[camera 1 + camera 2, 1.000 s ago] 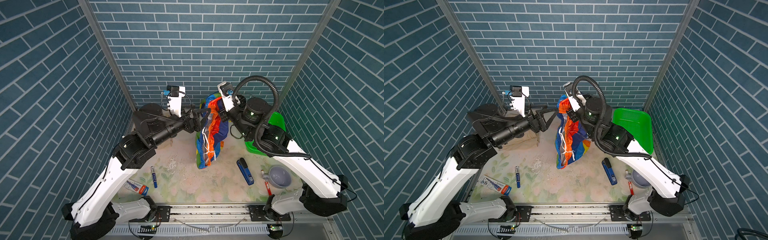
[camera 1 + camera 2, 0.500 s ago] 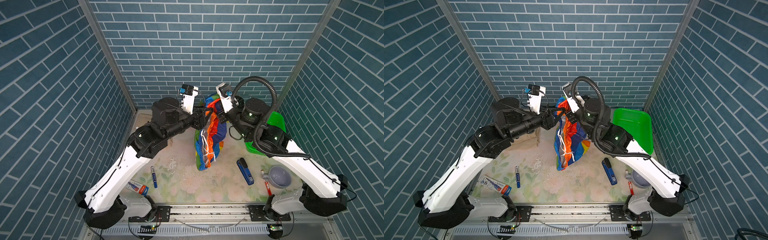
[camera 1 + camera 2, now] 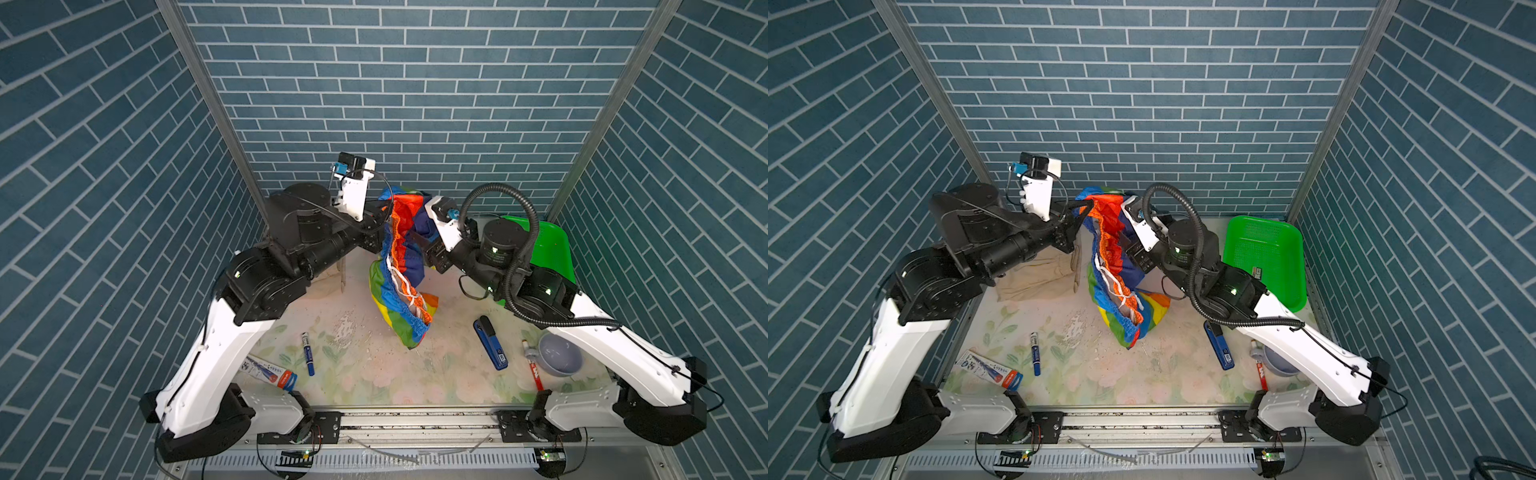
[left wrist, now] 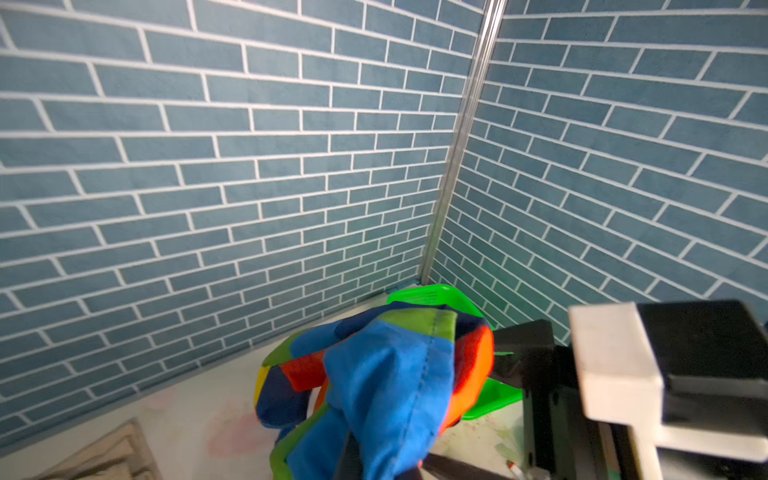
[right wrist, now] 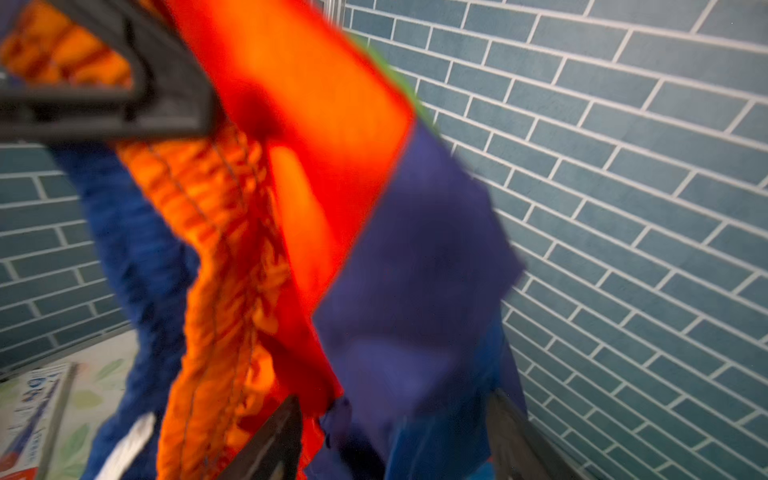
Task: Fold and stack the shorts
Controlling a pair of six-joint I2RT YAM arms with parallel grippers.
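Nearest me, the front of the surface [image 3: 374, 382] carries clutter I want the cloth kept off: a toothpaste box [image 3: 270, 370], a blue marker [image 3: 307, 353], a blue stapler [image 3: 490, 343] and a mug [image 3: 559, 355]. Just beyond, the rainbow shorts [image 3: 401, 266] hang in a twisted column mid-surface, their lower end hanging clear of the surface and the white drawstring [image 3: 405, 286] trailing down beside the orange waistband [image 3: 1111, 245]. My left pincer [image 3: 1086, 206] is clamped on the top of them, by the waistband, and carries them alone. My right pincer [image 5: 390, 440] stands with its jaws spread, cloth lying loosely between them but nothing gripped. I judge the step in hand to be a re-grip, so the shorts can be spread for folding. To do it well I would hold the left grip high and steady, send the right pincer along the waistband toward its other end, and close on a single edge rather than a bunch, minding the drawstring. Farther back, the tan shorts [image 3: 1038, 274] lie flat at the far left, and the green basket [image 3: 1262, 257] sits in the far right corner, apart from both pairs.
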